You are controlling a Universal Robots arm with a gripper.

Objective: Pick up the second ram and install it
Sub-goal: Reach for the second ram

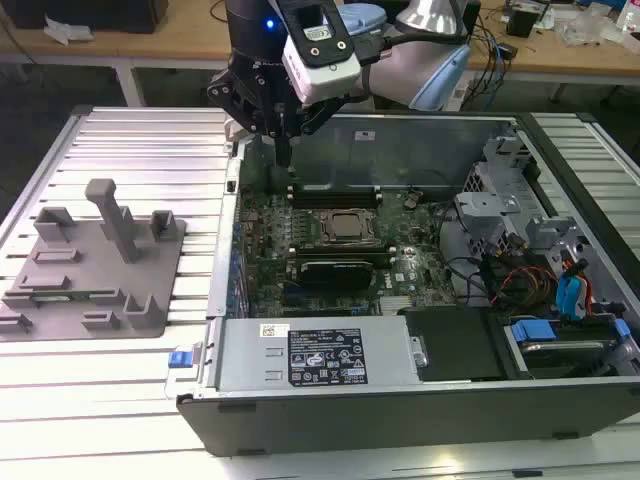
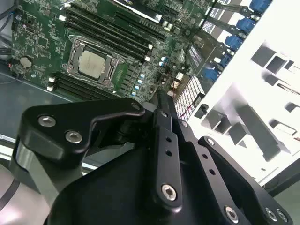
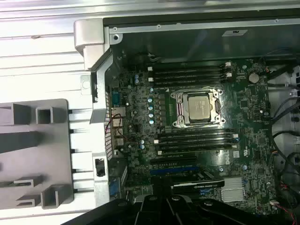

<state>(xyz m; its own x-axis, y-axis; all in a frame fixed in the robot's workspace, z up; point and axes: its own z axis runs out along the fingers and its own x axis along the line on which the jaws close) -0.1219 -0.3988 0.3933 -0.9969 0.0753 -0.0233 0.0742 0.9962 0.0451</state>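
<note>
A silver-grey tubular arm (image 1: 410, 68) with a pale blue joint cap (image 1: 362, 15) is seen in the exterior view. A white box-shaped camera housing (image 1: 322, 52) is mounted near a small blue indicator light (image 1: 267, 24). The matte black gripper (image 1: 285, 150) is built from rounded links, which are fastened by silver hex-socket screws (image 2: 169, 191) in the second wrist view.

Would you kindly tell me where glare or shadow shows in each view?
Second wrist view: the grey fixture washes out almost to white; exterior view: the table glares beside the computer case, whose inside is dimmer; first wrist view: the case's inner wall lies in shadow.
</note>
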